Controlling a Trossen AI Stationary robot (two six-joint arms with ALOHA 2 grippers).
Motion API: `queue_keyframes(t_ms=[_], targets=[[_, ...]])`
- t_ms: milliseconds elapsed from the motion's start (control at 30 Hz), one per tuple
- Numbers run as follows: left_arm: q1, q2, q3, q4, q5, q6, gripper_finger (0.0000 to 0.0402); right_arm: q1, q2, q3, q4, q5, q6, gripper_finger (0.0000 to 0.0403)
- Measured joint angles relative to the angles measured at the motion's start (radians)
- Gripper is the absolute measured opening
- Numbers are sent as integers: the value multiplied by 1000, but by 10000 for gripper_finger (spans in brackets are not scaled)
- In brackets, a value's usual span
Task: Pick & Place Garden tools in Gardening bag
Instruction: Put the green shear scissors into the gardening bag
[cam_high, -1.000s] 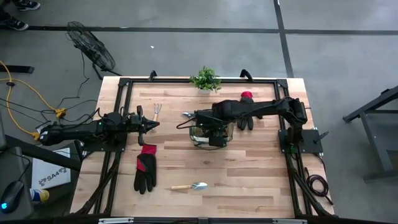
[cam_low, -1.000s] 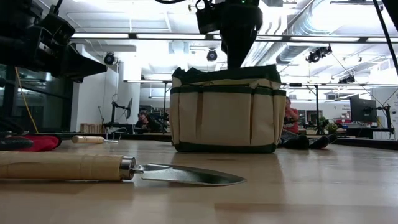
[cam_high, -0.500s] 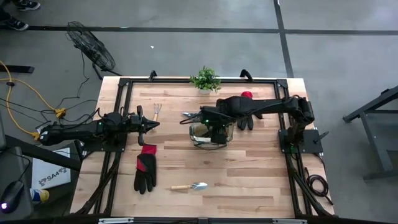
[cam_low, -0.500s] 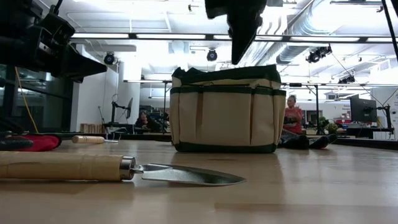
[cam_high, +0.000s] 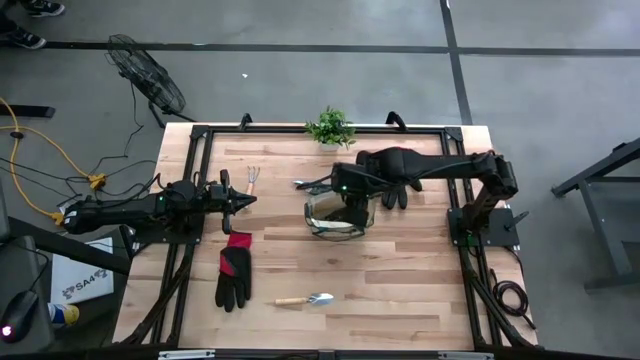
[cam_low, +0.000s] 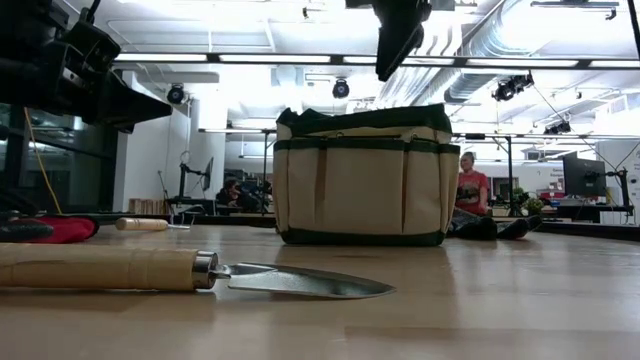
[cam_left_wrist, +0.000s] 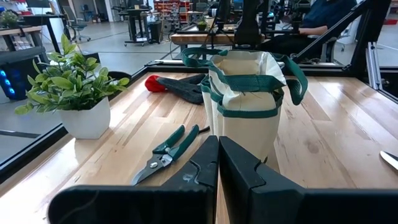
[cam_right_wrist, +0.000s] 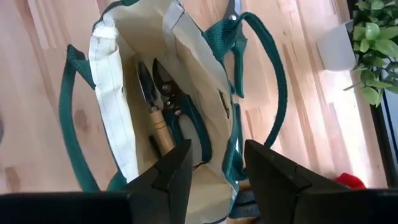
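Large workshop hall behind, with bright ceiling lights and a seated person in a red top (cam_low: 471, 190) far off. Pale wooden plank desk (cam_high: 400, 290) framed by black rails, with wide bare room along the near edge and on the right half.

Near the middle of the desk, round cream fabric bag with dark green trim and loop handles (cam_high: 335, 213), standing upright with mouth open. Inside it, in the right wrist view: wooden-handled metal trowel (cam_right_wrist: 153, 109) and green-handled pruning shears (cam_right_wrist: 180, 112), lying side by side.

Right hand (cam_right_wrist: 214, 171) above the far rim of the bag, fingers apart, nothing between them. Left hand (cam_left_wrist: 218, 163) at the left edge, fingers pressed together, empty, pointing toward the bag.

Second green-handled pruning shears (cam_left_wrist: 166, 152) flat on the desk just beside the bag, between it and a small green plant in a white pot (cam_left_wrist: 74, 90). Black glove with red cuff (cam_high: 234, 271) and another wooden-handled shiny trowel (cam_high: 306, 299) toward the near edge, apart from each other. Small hand rake (cam_high: 253, 178) near the left hand. Second black glove with red cuff (cam_high: 397, 190) beyond the bag, partly under the right arm.
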Motion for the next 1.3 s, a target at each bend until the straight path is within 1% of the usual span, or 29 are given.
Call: queue_keyframes(t_ms=[233, 400, 533, 667, 933, 1100, 1167, 1300], targets=[[0, 0, 0, 1, 0, 0, 10, 0, -79, 0, -18, 8, 32, 139], [0, 0, 0, 1, 0, -1, 10, 0, -140, 0, -20, 56, 32, 139], [0, 0, 0, 1, 0, -1, 10, 0, -172, 0, -19, 62, 32, 139], [0, 0, 0, 1, 0, -1, 10, 0, -177, 0, -19, 109, 31, 138], [0, 0, 0, 2, -2, -1, 10, 0, -172, 0, -19, 111, 26, 136], [0, 0, 0, 2, -2, -2, 10, -2, -172, 0, -18, 164, 22, 136], [0, 0, 0, 2, -3, -2, 10, -8, -172, 0, -18, 168, 22, 136], [0, 0, 0, 6, -43, -47, 10, -24, -171, 0, -17, 166, 33, 136]])
